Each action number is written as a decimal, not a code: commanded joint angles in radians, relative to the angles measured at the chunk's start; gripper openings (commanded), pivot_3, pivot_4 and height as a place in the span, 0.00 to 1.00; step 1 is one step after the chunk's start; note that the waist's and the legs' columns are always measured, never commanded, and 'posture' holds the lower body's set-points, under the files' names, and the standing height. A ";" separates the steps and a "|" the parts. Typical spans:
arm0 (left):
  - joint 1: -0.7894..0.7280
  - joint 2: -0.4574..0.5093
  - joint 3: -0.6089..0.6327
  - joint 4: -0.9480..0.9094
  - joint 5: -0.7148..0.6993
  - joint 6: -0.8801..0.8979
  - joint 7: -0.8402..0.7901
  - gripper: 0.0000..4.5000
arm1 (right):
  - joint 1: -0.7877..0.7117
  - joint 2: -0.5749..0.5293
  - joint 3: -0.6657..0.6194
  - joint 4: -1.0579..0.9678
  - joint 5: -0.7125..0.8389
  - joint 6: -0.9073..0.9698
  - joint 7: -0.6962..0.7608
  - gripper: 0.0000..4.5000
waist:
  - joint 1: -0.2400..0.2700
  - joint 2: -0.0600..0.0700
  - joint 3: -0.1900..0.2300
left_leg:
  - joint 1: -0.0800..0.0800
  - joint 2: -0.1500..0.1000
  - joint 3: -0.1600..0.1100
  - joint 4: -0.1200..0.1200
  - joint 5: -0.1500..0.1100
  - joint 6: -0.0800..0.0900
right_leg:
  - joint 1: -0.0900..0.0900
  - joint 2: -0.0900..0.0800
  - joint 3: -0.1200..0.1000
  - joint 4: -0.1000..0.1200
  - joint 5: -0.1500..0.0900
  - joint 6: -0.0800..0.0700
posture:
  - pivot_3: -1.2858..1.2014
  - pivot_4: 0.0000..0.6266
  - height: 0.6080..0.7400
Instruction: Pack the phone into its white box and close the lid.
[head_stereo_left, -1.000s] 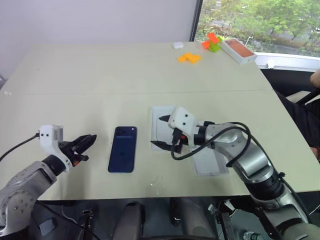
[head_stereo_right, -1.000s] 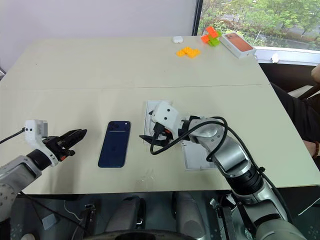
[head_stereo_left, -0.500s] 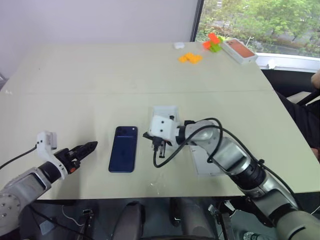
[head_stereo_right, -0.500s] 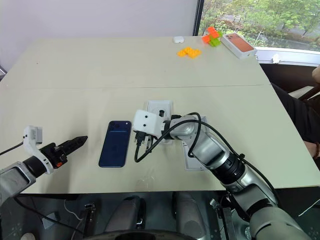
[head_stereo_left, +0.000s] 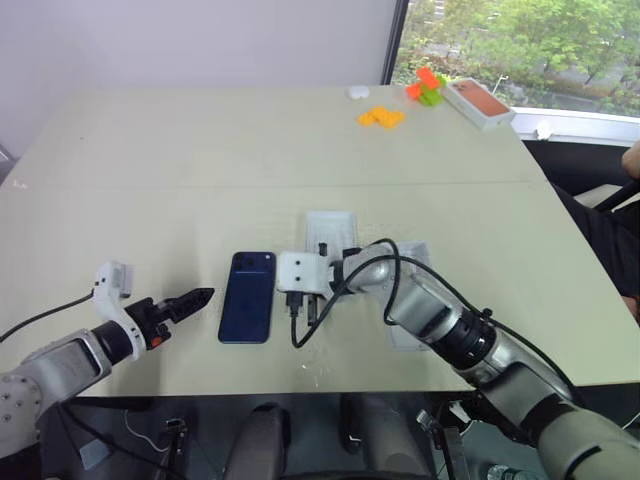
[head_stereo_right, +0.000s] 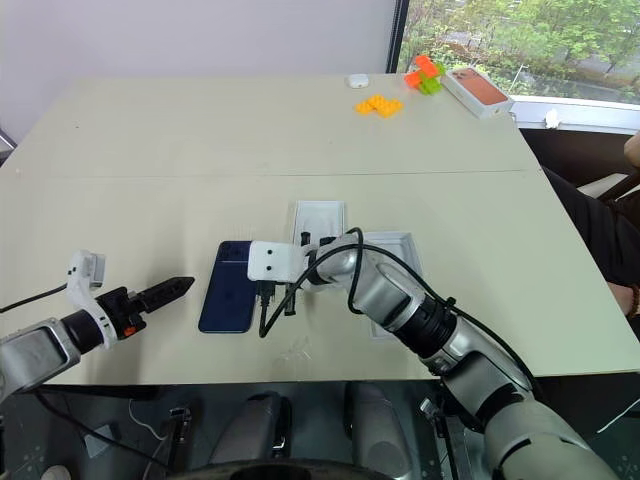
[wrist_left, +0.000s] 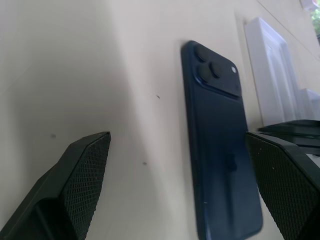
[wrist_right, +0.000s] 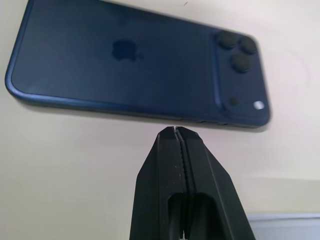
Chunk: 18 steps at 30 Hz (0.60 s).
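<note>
The phone lies flat on the table, glossy back up, with the camera cluster at its far end. Just beside its right long edge I have the right gripper, fingers pressed together and holding nothing, the tips almost at the edge but I cannot tell if they touch. On the other side, a little apart from the phone, is the left gripper, and in its wrist view the fingers stand wide open with the phone between them, farther out. Behind the right arm lie the white box and another shallow white tray, partly hidden; I cannot tell whether this one is the lid. I judge the phone stiff, rather light, and slippery on the glossy back, so a hold from above will slide. I think it is better to take it across the two long edges, near the middle, away from the lenses.
</note>
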 joint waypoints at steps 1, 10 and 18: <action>0.010 -0.013 -0.059 0.012 -0.053 0.042 0.035 1.00 | -0.023 0.020 0.000 -0.002 -0.025 -0.015 0.013 0.00 | 0.001 0.000 0.000 | 0.001 0.000 0.000 0.000 0.000 0.000 | 0.001 0.000 0.000 0.000 0.000 0.000 | 0.52 0.24 1.00; 0.004 -0.015 -0.141 -0.010 -0.124 0.037 0.088 1.00 | -0.009 0.037 0.003 0.032 -0.072 -0.038 0.029 0.00 | 0.001 0.001 0.000 | 0.016 -0.001 0.000 -0.001 0.000 0.000 | 0.017 -0.001 0.000 -0.004 -0.002 -0.003 | 0.52 0.24 1.00; -0.009 -0.012 -0.199 -0.007 -0.175 0.031 0.115 1.00 | -0.009 0.059 -0.003 0.069 -0.079 -0.095 0.052 0.00 | 0.000 0.001 -0.001 | 0.016 -0.001 -0.001 -0.001 0.000 0.000 | 0.018 -0.001 -0.001 -0.004 -0.002 -0.003 | 0.52 0.24 1.00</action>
